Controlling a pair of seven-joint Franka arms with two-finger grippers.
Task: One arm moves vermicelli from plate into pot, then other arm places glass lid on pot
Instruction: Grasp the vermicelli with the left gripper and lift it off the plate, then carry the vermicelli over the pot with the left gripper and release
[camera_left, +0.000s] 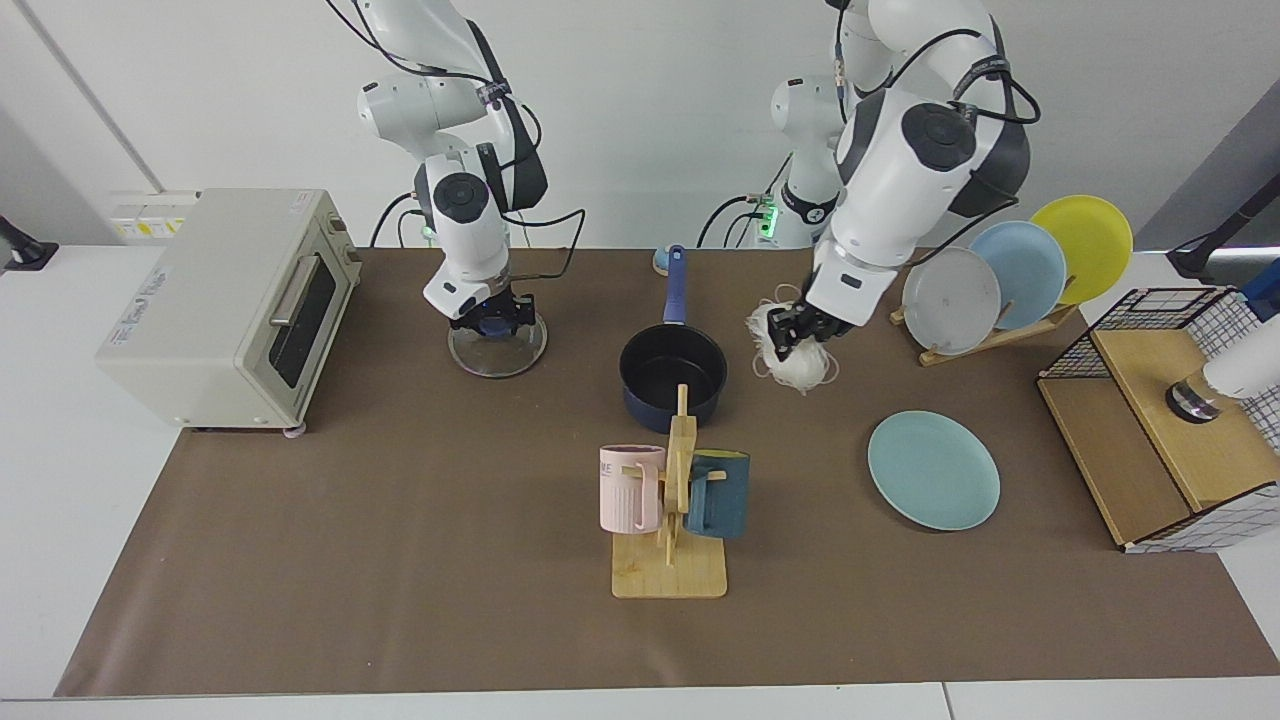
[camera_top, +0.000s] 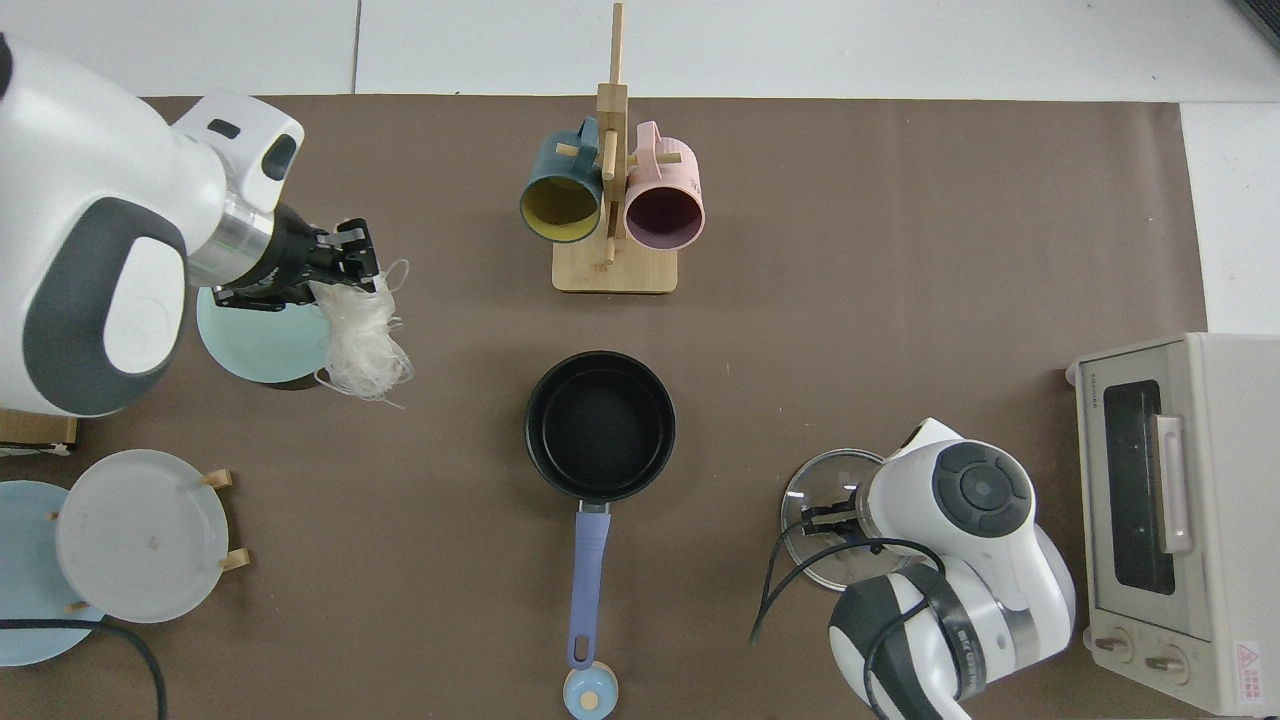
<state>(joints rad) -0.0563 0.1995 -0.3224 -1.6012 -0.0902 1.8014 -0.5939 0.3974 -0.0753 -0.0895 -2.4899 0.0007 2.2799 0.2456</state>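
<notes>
White vermicelli (camera_left: 790, 355) hangs from the left gripper (camera_left: 795, 335) in the facing view, jaws clamped on it in the air between the empty pot (camera_left: 672, 378) and the bare plate (camera_left: 933, 469). Beyond the pot, on the side away from the plate, the right gripper (camera_left: 494, 322) sits on the glass lid (camera_left: 497, 350), jaws closing on its knob

Seen from the top view, the vermicelli (camera_top: 362, 340) dangles beside the plate (camera_top: 255, 345), well short of the pot (camera_top: 600, 425); the lid (camera_top: 825, 520) lies flat on the table

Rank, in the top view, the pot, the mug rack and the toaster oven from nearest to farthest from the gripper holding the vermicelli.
From the left gripper:
1. Mug rack, at the table's far edge.
2. Pot, mid-table, only slightly farther.
3. Toaster oven, at the opposite end.
</notes>
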